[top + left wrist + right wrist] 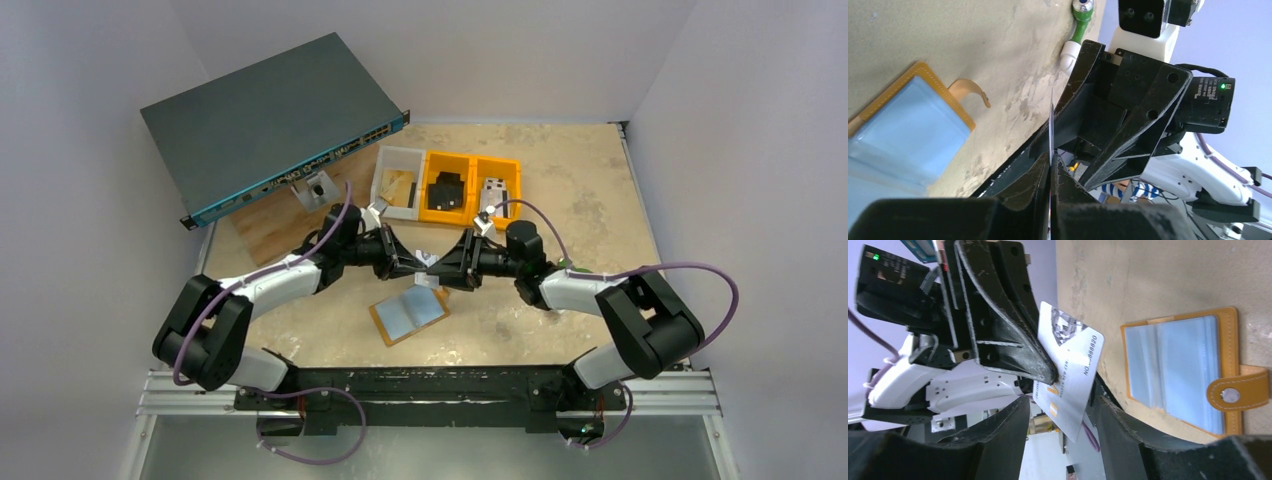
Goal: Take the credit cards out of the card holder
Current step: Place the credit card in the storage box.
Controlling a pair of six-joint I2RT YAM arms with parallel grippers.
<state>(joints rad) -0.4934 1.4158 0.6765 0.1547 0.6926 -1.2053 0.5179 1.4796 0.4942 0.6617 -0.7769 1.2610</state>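
Seen from overhead, the left gripper and the right gripper meet nose to nose over the middle of the table. A pale credit card sits between them, though the jaws are too small there to read. The card holder lies open on the table at six o'clock from them, touched by neither. A network switch sits at ten o'clock. A grey bin and the orange bins are at twelve.

The left wrist view shows the credit card edge-on as a thin line, its face hidden. The left gripper is pinched tight on it. The card holder is at nine o'clock, cut off by the frame.

Only the right wrist view shows the face of the credit card, silver with blurred print. The right gripper has its fingers standing apart on either side of the card's lower end. The card holder lies at three o'clock. I cannot tell what its clear sleeves contain.
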